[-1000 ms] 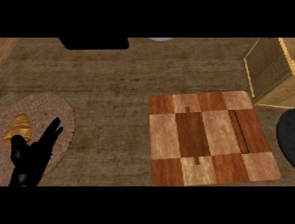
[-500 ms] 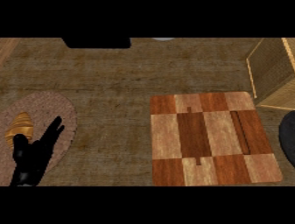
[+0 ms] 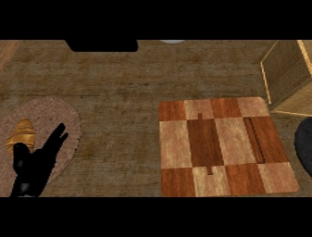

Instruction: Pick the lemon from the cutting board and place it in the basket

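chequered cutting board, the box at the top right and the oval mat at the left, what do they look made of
The chequered cutting board looks like wood: light and reddish-brown blocks with grain, matte. The tan box-shaped basket seems woven, perhaps wicker, judging by its fine cross-hatched walls. The pinkish-brown oval mat appears braided or woven fibre, with a rough concentric texture.

Not much to report since a second ago. Our left hand (image 3: pixel 35 162) has stayed put over the woven mat (image 3: pixel 57 113), fingertips still beside the croissant (image 3: pixel 21 134). The cutting board (image 3: pixel 227 143), off to the hand's right, has slid a whisker further right in view.
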